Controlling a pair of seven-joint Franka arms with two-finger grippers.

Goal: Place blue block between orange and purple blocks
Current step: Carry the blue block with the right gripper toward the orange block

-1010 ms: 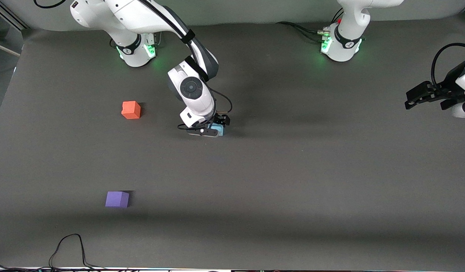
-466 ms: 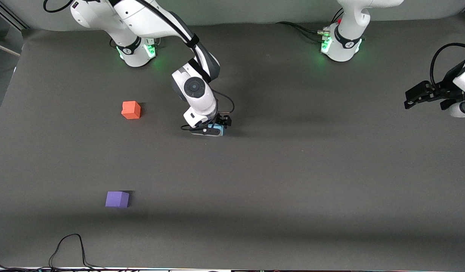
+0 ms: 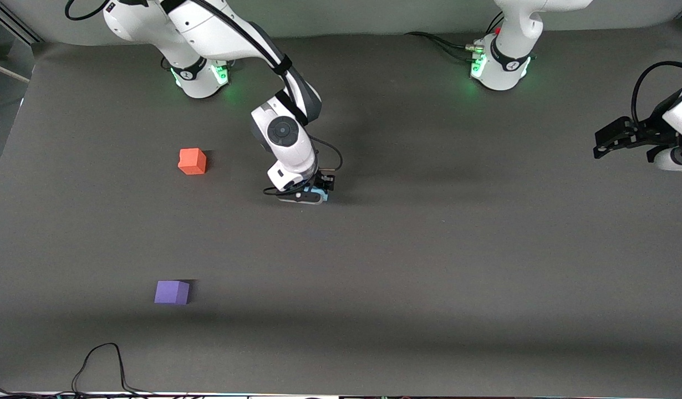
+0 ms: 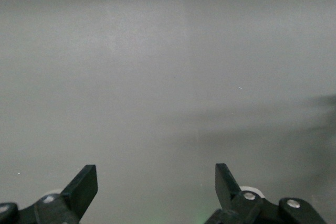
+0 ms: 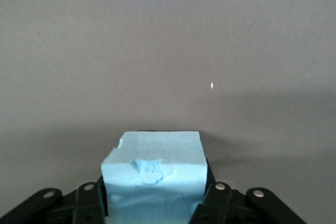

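Locate the right hand [image 3: 319, 191] at centre frame in the front view, low at the tabletop [image 3: 429, 249]. It is clenched on the blue block [image 5: 153, 174], which sits between its fingers [image 5: 89, 200]. The block is a matte foam cube with a dented face and a chipped corner. Find the orange block [image 3: 192, 161], also a matte cube, at centre-left, and the purple block [image 3: 172, 292] at lower left. The left hand [image 4: 156, 187] waits at the right edge, its fingers spread apart.
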